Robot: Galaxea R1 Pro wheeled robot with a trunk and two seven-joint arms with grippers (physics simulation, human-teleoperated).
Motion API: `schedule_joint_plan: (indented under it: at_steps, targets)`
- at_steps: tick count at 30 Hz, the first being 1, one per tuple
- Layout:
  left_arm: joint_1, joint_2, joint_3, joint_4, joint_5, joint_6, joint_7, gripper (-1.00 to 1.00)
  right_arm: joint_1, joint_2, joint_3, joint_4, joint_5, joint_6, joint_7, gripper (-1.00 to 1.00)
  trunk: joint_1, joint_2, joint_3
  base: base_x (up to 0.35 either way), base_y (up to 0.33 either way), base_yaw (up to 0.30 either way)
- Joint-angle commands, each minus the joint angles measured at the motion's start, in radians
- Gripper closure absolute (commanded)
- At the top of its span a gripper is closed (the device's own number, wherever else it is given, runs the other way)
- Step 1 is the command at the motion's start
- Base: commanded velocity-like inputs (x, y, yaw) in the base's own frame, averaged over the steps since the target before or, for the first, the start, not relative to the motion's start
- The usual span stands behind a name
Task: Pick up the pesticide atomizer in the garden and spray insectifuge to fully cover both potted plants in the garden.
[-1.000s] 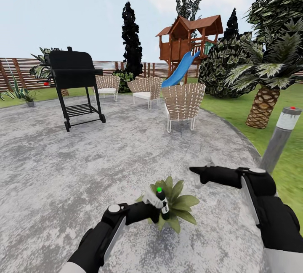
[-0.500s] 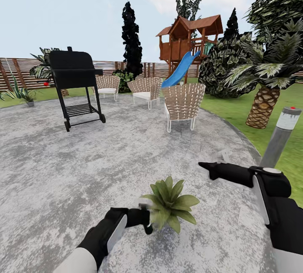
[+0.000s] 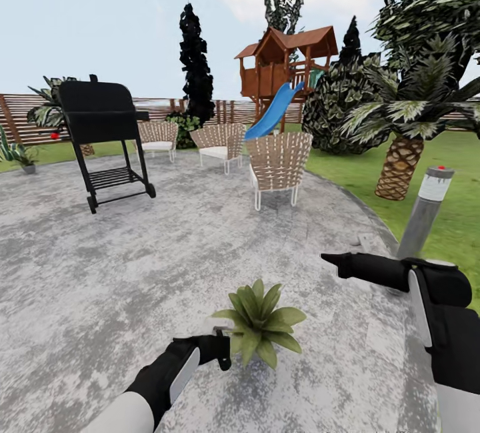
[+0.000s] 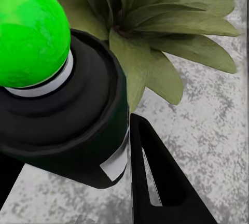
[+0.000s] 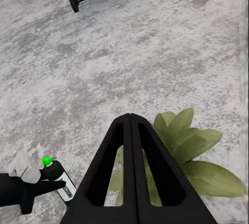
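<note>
One potted plant (image 3: 258,318), a low rosette of broad green leaves, sits on the grey stone patio (image 3: 100,273). My left gripper (image 3: 222,349) is at the plant's left edge, shut on the pesticide atomizer (image 4: 78,115). The atomizer is a dark bottle with a white label and a bright green tip (image 4: 28,32), tilted toward the leaves (image 4: 155,32). The right wrist view shows the atomizer (image 5: 58,180) beside the plant (image 5: 192,151). My right gripper (image 3: 331,260) hangs shut and empty, up and to the right of the plant. I see no white specks on the leaves. The second plant is at the far left edge of the patio.
A grey post with a red top (image 3: 421,214) stands just behind my right arm at the patio's edge. A black grill (image 3: 103,139) and woven chairs (image 3: 278,165) stand farther back. A palm (image 3: 400,163), a playhouse with a blue slide (image 3: 283,86) and the wooden fence (image 3: 27,126) lie beyond.
The head camera has shifted, moving the whole scene. My left gripper dropped with the atomizer from above the plant to its left edge. My right gripper drifted a little to the right.
</note>
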Motion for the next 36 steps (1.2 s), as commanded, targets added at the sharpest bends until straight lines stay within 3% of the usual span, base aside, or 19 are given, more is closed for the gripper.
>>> schedule_joint_plan:
  at_steps: [1,4,7,8,17,18,21,30,36]
  targets:
    - [0.000,0.001,-0.001,0.000,0.004,0.000,0.000,1.00,-0.001,0.001,0.000,-0.001,0.010,0.007,0.010,1.00,0.000,0.000,0.000,0.000,0.000,-0.249]
    - [0.001,0.003,0.001,0.012,0.022,-0.005,0.015,1.00,-0.002,0.002,0.004,-0.001,0.011,0.009,0.010,1.00,0.000,0.000,0.003,0.000,0.000,-0.252]
    - [0.000,0.006,0.002,0.043,0.104,-0.008,0.095,1.00,-0.001,0.003,0.006,-0.002,0.011,0.009,0.010,1.00,0.000,0.000,0.005,0.000,0.000,-0.254]
    - [-0.009,0.014,0.061,0.122,0.127,-0.012,0.122,1.00,-0.002,-0.001,0.006,-0.002,0.011,0.007,0.015,1.00,0.000,0.000,0.006,0.000,0.000,-0.255]
    - [-0.010,0.015,0.072,0.146,0.126,-0.022,0.123,1.00,-0.001,0.000,0.006,-0.002,0.011,0.007,0.016,1.00,0.000,0.000,0.013,0.000,0.000,-0.236]
    - [-0.010,0.014,0.074,0.147,0.133,-0.069,0.121,1.00,0.005,0.016,0.010,-0.001,0.012,0.005,0.004,1.00,0.000,0.000,0.013,0.000,0.000,-0.011]
    - [-0.010,0.015,0.074,0.147,0.132,-0.083,0.121,1.00,0.005,0.017,0.011,-0.001,0.012,0.009,-0.019,1.00,0.000,0.000,0.013,0.000,0.000,-0.006]
    - [-0.010,0.013,0.073,0.139,0.133,-0.091,0.112,1.00,0.002,0.019,0.017,0.003,0.017,0.012,-0.029,1.00,0.000,0.000,0.013,0.000,0.000,0.000]
    - [-0.010,0.014,0.074,0.138,0.133,-0.088,0.112,1.00,0.006,0.020,0.020,0.002,0.048,0.010,-0.028,1.00,0.000,0.000,0.013,0.000,0.000,0.000]
